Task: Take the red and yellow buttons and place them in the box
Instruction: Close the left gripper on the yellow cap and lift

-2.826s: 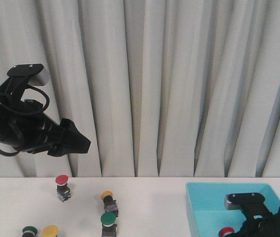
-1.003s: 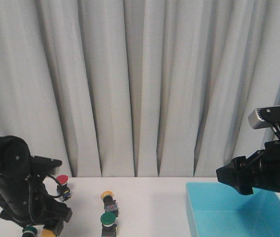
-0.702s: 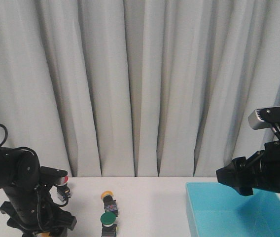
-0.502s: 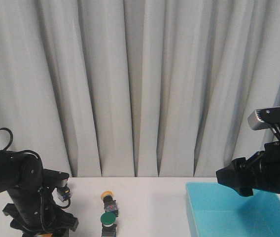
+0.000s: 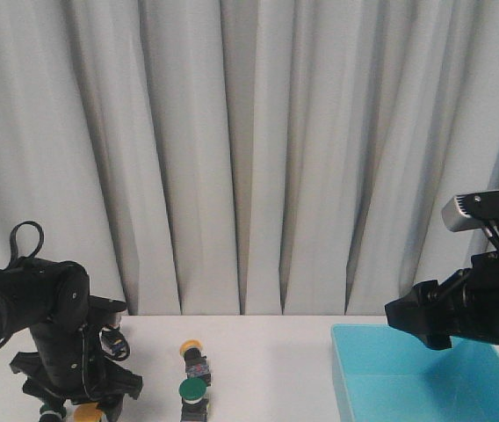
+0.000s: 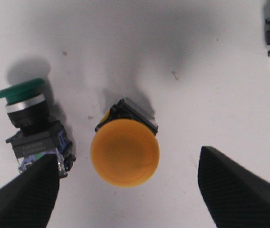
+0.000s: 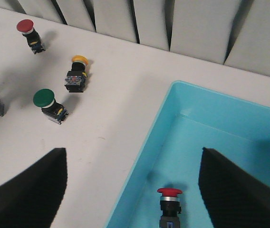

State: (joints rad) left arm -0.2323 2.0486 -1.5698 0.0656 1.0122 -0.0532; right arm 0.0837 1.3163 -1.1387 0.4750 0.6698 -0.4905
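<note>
**Left gripper straddled the yellow button**

The left gripper (image 6: 125, 190) hung low, fingers spread wide either side of the yellow domed push-button (image 6: 124, 151), not touching it. At its nine o'clock lay a green-capped button (image 6: 29, 121). The right gripper (image 7: 132, 190), fingers apart, hovered over the turquoise plastic box (image 7: 206, 137), a red-capped button (image 7: 169, 203) inside.

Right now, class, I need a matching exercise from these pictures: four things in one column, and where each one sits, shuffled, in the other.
Things:
1. red button with silver ring
2. yellow button seen from above
3. red button near the curtain
4. left gripper

Places:
A. between the open fingers of the left gripper
B. lying inside the blue box
C. lowered over the table, beside a green button
D. on the table, farthest from the box

Pairs: 1-B, 2-A, 3-D, 4-C
</note>
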